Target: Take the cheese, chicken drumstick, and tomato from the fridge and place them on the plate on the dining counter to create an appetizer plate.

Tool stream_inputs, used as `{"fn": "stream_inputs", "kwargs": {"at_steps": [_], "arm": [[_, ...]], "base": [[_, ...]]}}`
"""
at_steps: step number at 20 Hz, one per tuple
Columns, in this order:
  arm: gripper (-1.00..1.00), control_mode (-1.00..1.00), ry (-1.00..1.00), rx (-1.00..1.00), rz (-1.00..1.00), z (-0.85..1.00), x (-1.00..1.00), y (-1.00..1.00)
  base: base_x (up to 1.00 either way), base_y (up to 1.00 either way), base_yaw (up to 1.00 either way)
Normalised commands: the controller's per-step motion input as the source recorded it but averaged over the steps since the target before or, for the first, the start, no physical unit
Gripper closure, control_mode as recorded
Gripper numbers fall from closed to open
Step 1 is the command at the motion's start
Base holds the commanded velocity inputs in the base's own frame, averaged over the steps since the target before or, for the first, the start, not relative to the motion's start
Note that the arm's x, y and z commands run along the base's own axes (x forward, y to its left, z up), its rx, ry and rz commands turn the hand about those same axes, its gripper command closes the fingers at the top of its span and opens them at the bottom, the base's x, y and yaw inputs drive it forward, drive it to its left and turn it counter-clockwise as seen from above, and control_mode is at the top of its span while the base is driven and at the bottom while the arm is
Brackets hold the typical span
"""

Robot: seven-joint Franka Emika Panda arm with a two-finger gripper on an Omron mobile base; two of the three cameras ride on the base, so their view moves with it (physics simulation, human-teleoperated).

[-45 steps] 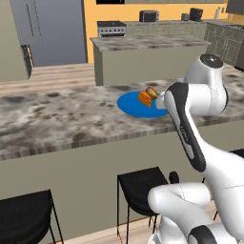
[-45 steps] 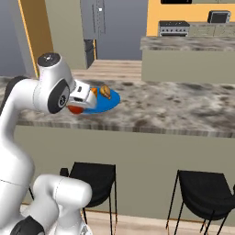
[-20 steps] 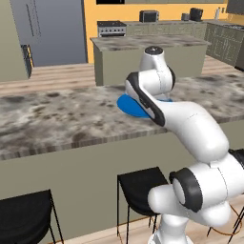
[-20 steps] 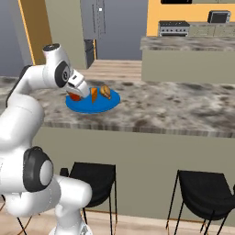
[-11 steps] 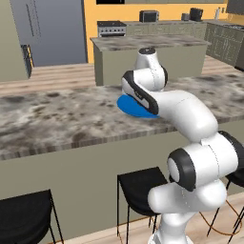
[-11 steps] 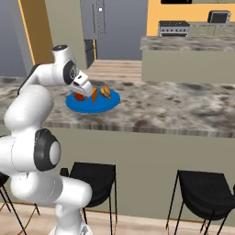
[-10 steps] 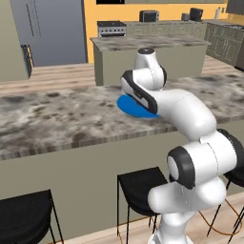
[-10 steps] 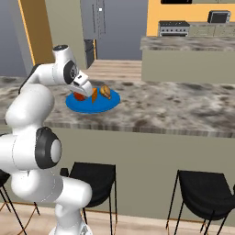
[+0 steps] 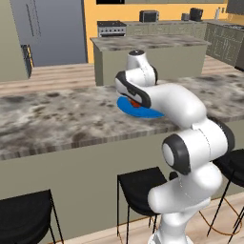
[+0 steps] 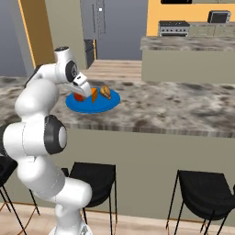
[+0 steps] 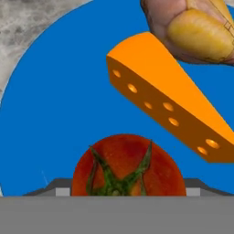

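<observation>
Presently on plate (image 11: 55,91): 1 tomato (image 11: 129,165), round, smooth, soft-skinned, likely to roll; best taken gently across the middle. Beside cheese (image 11: 169,103), drumstick (image 11: 196,29). Gripper (image 10: 86,90) closed, holding tomato.

Orange wall (image 9: 90,28), wooden floor (image 9: 52,76), marble island (image 9: 147,43), black stools (image 10: 204,195)
</observation>
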Motion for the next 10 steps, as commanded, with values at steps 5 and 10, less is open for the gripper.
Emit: {"fn": "stream_inputs", "kwargs": {"at_steps": [5, 10], "arm": [[-1.00, -1.00, 0.03, 0.00, -0.10, -0.11, 0.01, -0.01], [-1.00, -1.00, 0.01, 0.00, -0.11, 0.00, 0.00, 0.00]], "base": [[0.00, 0.00, 0.00], [0.00, 0.00, 0.00]]}}
